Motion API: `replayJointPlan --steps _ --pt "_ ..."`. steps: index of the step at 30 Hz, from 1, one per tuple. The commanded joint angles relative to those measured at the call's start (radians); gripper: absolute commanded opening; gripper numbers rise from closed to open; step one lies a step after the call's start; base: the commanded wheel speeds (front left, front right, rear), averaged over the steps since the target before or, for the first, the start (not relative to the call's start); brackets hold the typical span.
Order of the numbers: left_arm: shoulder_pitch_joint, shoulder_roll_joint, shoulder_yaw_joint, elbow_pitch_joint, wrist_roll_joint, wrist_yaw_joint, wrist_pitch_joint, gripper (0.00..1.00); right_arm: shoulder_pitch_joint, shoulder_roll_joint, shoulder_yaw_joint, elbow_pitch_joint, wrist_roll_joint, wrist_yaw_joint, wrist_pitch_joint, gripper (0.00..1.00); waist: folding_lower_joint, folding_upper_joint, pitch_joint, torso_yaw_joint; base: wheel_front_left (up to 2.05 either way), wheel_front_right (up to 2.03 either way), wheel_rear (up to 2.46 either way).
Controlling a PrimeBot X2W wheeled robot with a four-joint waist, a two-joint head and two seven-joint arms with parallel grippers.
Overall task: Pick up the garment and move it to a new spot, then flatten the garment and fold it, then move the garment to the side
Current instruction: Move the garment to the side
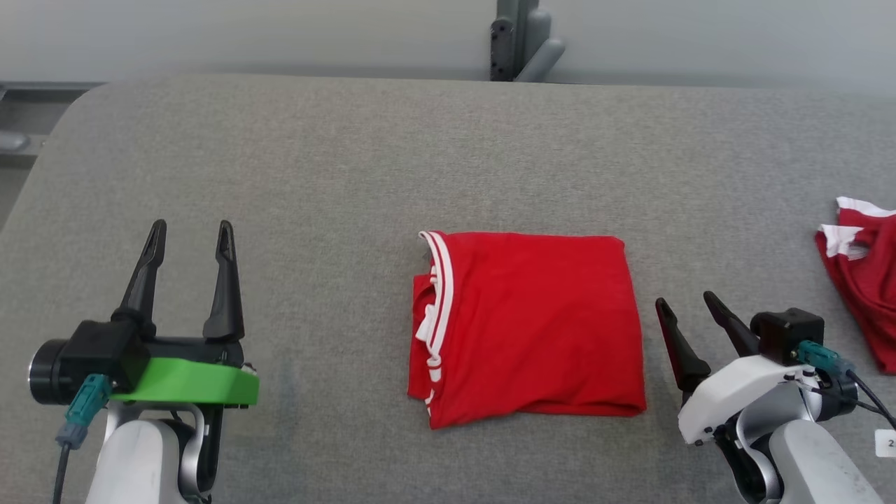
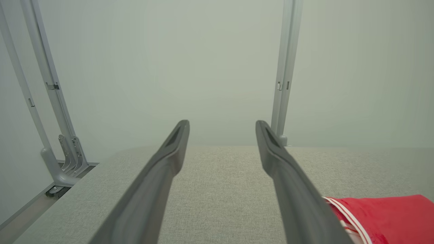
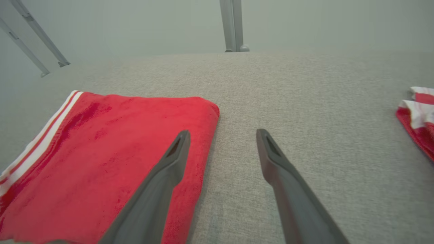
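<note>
We see the red garment [image 1: 532, 329] lying folded into a neat rectangle at the middle of the grey table [image 1: 350, 154], a little toward the table's near edge. Its white-striped trim runs along the side that faces the table's left end, and the stacked layers show there. The other sides look smooth and flat.

Our left gripper [image 1: 192, 225] hovers over the table's near left part, well apart from the garment. Its two dark fingers are spread wide with nothing between them, and in the left wrist view they point toward the table's far edge.

Our right gripper [image 1: 684, 299] hangs over the table's near right part, just beside the garment's right side. Its fingers are likewise spread and empty, and neither one pinches the cloth.

A second red-and-white garment [image 1: 864, 294] lies crumpled at the table's right end, partly cut off by the picture's border. A grey metal post [image 1: 521, 42] rises behind the middle of the table's far edge.
</note>
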Motion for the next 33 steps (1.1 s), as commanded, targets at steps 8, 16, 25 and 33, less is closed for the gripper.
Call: replayJointPlan --steps 8,16,25,33 --pt "-0.051 -0.022 0.000 0.034 -0.008 -0.010 -0.023 1.00 -0.113 -0.024 0.093 0.207 0.085 0.000 0.015 1.00 0.0000 0.0000 0.107 0.115 0.00 0.00 0.00" --pt "-0.056 -0.016 0.005 0.044 0.013 -0.009 -0.025 1.00 -0.140 -0.053 0.162 0.254 0.111 -0.001 0.030 0.00 0.0000 0.0000 0.103 0.092 0.00 0.00 0.00" --pt "-0.026 0.002 0.018 0.014 0.022 -0.004 -0.025 1.00 -0.117 -0.145 0.216 0.092 0.029 -0.001 0.001 0.00 0.0000 0.0000 0.093 -0.055 0.00 0.00 0.00" --pt "-0.055 0.038 0.017 -0.052 0.025 -0.005 0.004 1.00 -0.100 -0.265 0.201 -0.115 -0.049 -0.001 0.036 0.00 0.0000 0.0000 0.176 -0.249 0.00 0.00 0.00"
